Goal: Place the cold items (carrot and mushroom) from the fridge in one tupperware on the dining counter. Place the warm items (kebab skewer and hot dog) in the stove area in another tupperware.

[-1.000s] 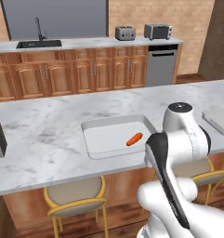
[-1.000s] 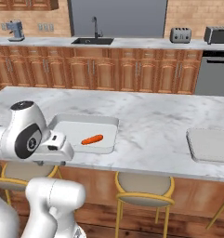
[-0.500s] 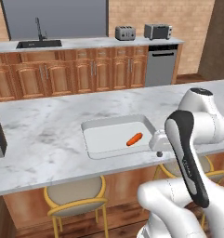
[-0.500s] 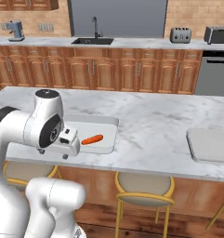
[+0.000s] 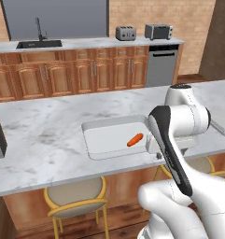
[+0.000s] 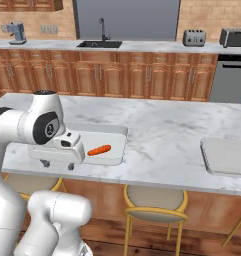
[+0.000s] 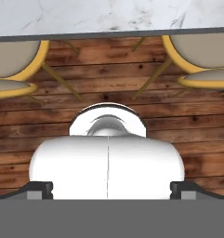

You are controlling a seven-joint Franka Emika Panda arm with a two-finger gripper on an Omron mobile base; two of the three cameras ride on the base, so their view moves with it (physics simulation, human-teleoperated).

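Two yellow-framed stools sit under the dining counter, over wood flooring in the hand view. The gripper hangs at the counter's near edge, fingers spread wide, holding nothing. The bright orange carrot lies in the pale tupperware. The right base view shows a second tupperware, well apart.
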